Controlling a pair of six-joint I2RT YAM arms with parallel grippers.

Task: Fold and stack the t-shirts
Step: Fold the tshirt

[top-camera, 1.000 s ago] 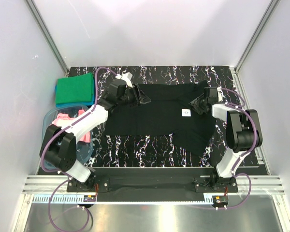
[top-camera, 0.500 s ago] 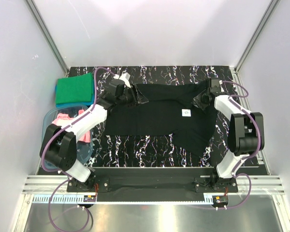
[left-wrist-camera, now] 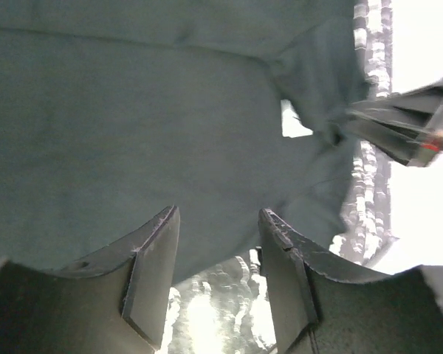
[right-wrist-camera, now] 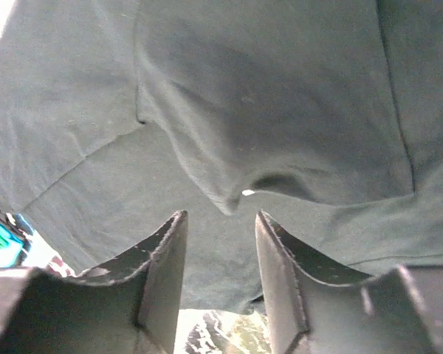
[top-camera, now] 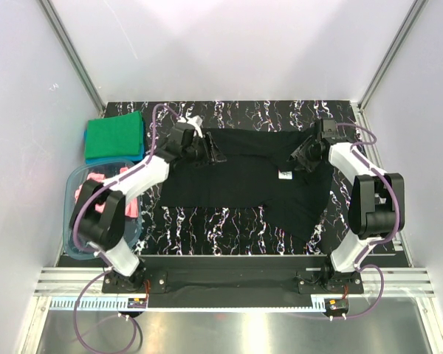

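The black t-shirt [top-camera: 240,177] lies spread flat on the marbled table, with its white neck label [top-camera: 286,174] facing up. My left gripper [top-camera: 214,156] is held up over the shirt's left-middle part. In the left wrist view it [left-wrist-camera: 219,214] stands open with only table between the fingers, and the cloth edge [left-wrist-camera: 133,110] is just past the tips. My right gripper [top-camera: 301,162] is at the far right, next to the label. It [right-wrist-camera: 221,215] is open too, with a raised fold of black cloth [right-wrist-camera: 232,199] just ahead of it. A folded green t-shirt [top-camera: 115,136] rests on a blue one [top-camera: 96,158]. The pink one [top-camera: 96,181] is in the tub.
The clear blue-tinted tub [top-camera: 74,221] stands at the left edge beside the left arm. The green and blue stack is at the far left corner. White walls with metal rails close in the table on three sides. The shirt's lower right part reaches toward the near edge.
The right arm has stretched out toward the far edge, and its gripper sits a little nearer the label. The left gripper has shifted slightly left and nearer. The shirt has barely moved.
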